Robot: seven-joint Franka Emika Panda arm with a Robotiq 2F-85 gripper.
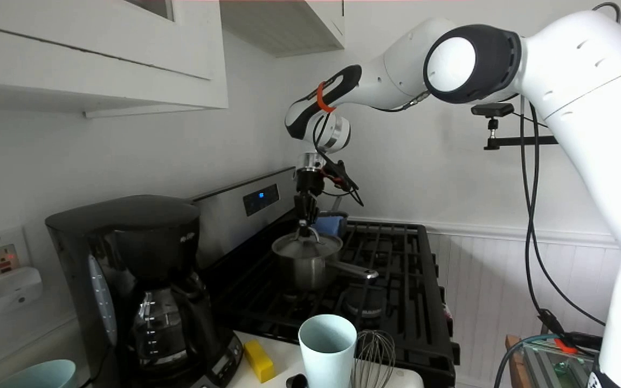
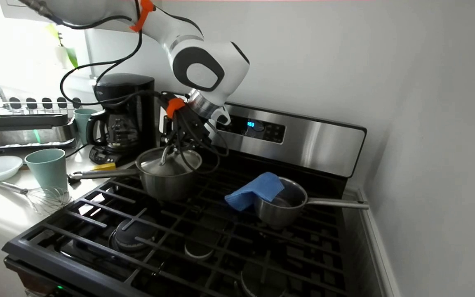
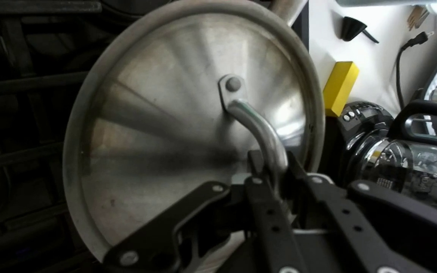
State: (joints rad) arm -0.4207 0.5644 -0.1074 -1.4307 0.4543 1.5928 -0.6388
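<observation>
My gripper (image 3: 275,161) points down with its two black fingers on either side of the curved metal handle (image 3: 254,121) of a round steel lid (image 3: 157,94). The fingers look shut on the handle, with little gap beside it. In both exterior views the lid (image 1: 295,248) (image 2: 175,166) sits on a steel saucepan (image 1: 299,275) (image 2: 167,187) on the stove's rear burner, near the coffee maker. The gripper (image 1: 304,218) is directly above the lid; cables partly cover it (image 2: 173,142) in an exterior view. The far fingertip contact is partly hidden by the handle.
A smaller saucepan (image 2: 276,212) with a blue cloth (image 2: 258,189) over its rim stands on the stove. The coffee maker (image 1: 127,226), yellow block (image 1: 259,361), pale green cup (image 1: 326,350) and whisk (image 1: 373,358) stand beside the stove. A cabinet (image 1: 100,64) hangs above.
</observation>
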